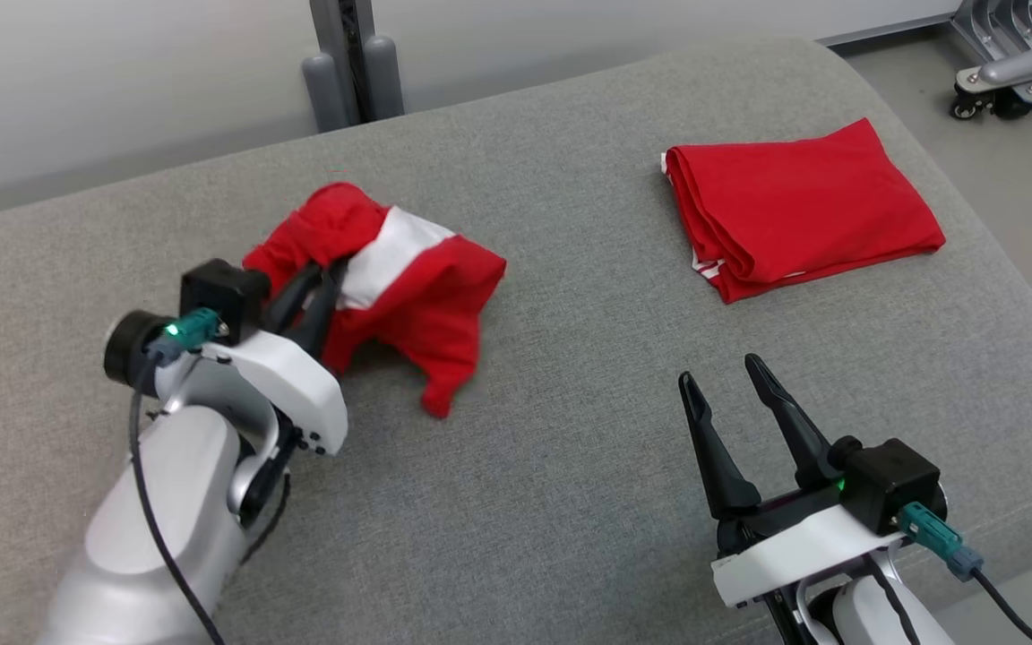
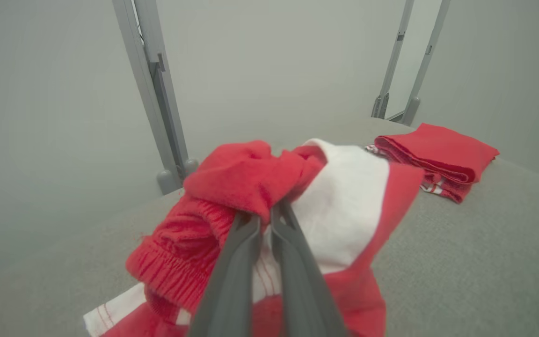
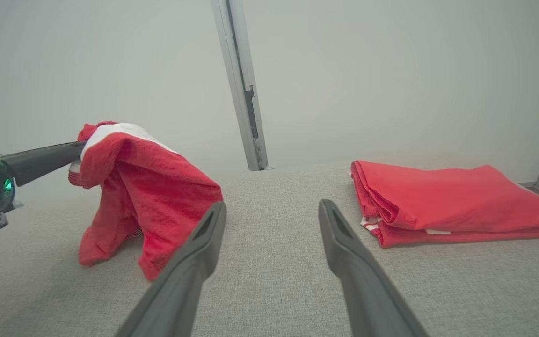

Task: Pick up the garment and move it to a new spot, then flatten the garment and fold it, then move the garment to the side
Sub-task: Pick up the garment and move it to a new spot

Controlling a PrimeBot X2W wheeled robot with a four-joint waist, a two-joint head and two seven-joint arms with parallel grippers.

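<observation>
The left arm (image 1: pixel 167 484) is reaching in from the lower left over the grey padded surface (image 1: pixel 570 403). The left gripper (image 1: pixel 326 270) is clamping its two dark fingers (image 2: pixel 239 262) together on the garment (image 1: pixel 417 296), with almost no gap showing between them in the left wrist view. The grip is sitting on a bunched red fold beside the elastic waistband (image 2: pixel 176 262).

The garment is red with a white panel (image 1: pixel 391 251). It is crumpled and positioned on the left half of the surface, raised at the gripped end. In the right wrist view it is hanging down from the fingers, and its lower ends are appearing to touch the surface.

A grey metal post (image 1: pixel 355 54) is standing behind the far edge of the surface, beyond the garment.

The right gripper (image 1: pixel 720 367) is hovering at the lower right with its fingers (image 3: pixel 194 252) spread wide and holding nothing. It is standing well apart from the garment.

A folded red cloth (image 1: pixel 803 206) is lying flat on the right half of the surface, beyond the right gripper and apart from it. White trim is showing at its near left corner.

A wheeled stand (image 1: pixel 1009 81) is resting on the floor at the far right.
</observation>
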